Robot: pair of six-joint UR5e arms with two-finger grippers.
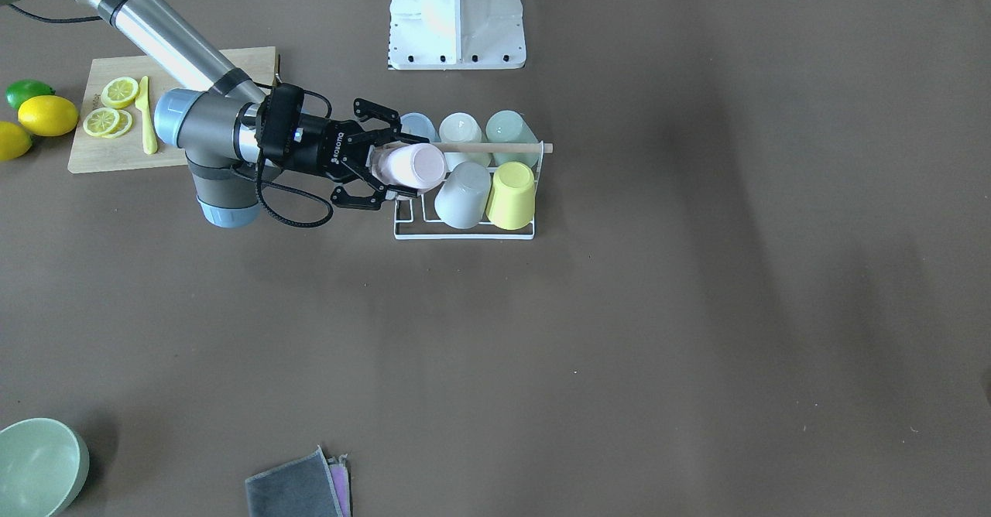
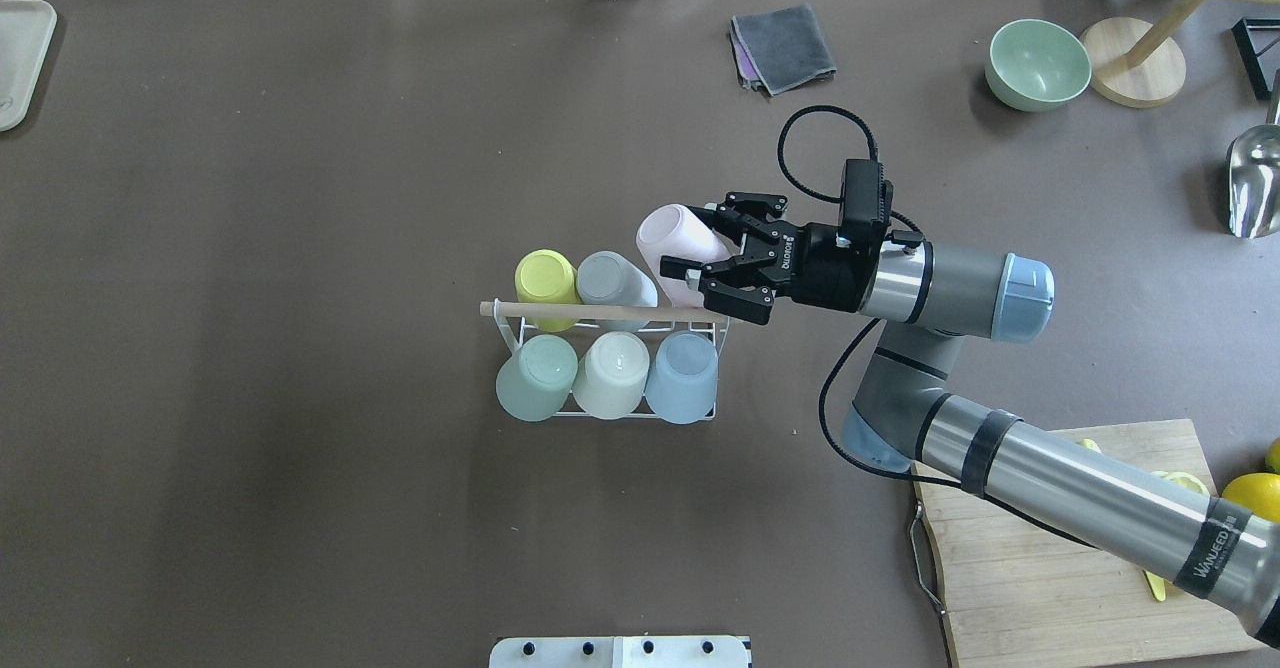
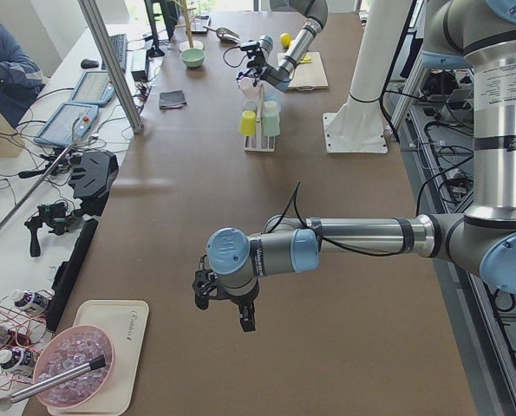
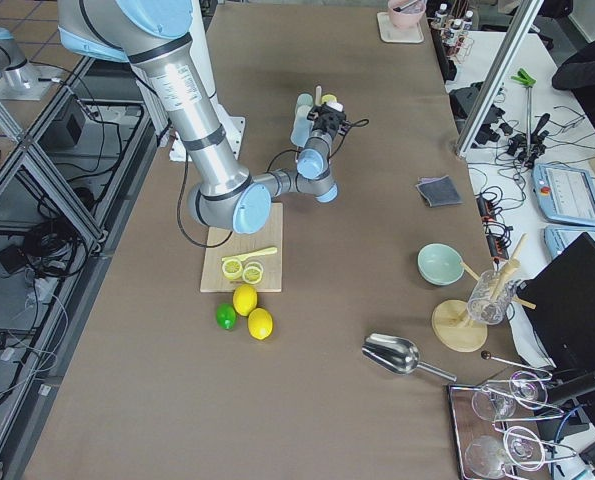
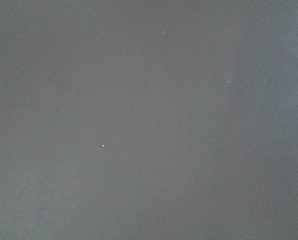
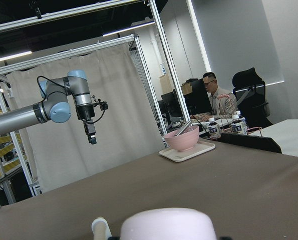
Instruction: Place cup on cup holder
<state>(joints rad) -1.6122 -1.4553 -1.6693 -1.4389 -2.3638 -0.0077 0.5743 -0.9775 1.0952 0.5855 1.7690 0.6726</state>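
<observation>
The cup holder [image 1: 495,148] [image 2: 560,310] is a white wire rack with a wooden rod on top, standing mid-table. Five cups hang upside down on it, among them a grey cup [image 1: 464,194] and a yellow cup [image 1: 512,194]. My right gripper [image 1: 396,167] [image 2: 702,244] is shut on a pink cup [image 1: 416,169] [image 2: 678,240] [image 6: 169,222], held tilted at the rack's end beside the grey cup. Whether it rests on a prong is hidden. My left gripper [image 3: 231,312] [image 6: 91,136] hangs over bare table far off; it is open and empty.
A cutting board [image 1: 174,153] with lemon slices and a yellow knife lies under my right arm, with lemons [image 1: 46,114] and a lime beside it. A green bowl [image 2: 1038,65] and a grey cloth [image 2: 785,48] sit farther out. A person [image 6: 219,100] sits in the background.
</observation>
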